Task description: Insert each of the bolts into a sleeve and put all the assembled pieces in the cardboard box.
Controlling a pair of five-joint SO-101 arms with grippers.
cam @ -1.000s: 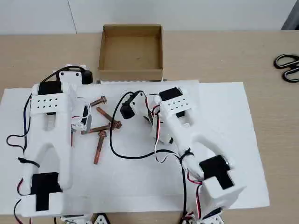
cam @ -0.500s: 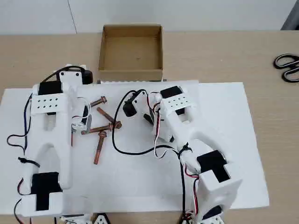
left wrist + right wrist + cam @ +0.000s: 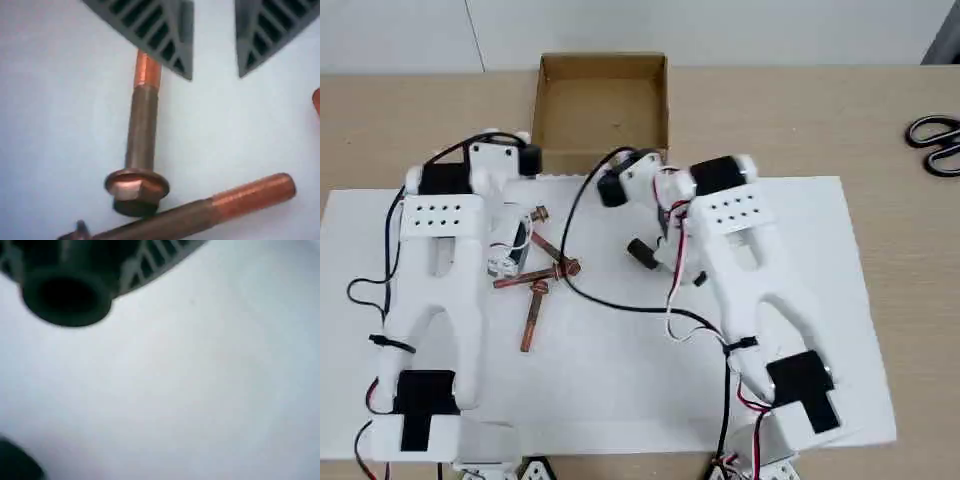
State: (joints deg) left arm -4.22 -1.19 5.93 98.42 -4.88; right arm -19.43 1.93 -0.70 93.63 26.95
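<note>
Copper-brown bolt (image 3: 141,135) with flanged hex head and brighter threaded tip.

Lab desk (image 3: 770,110), white sheet (image 3: 620,390), scissors (image 3: 935,145)

High view looks steeply down from the near side over the white sheet (image 3: 620,400) to the far cardboard box (image 3: 603,110). Left wrist view, close above, shares its bolts (image 3: 142,135); right wrist view, closer, perhaps a sleeve (image 3: 65,297).
</note>
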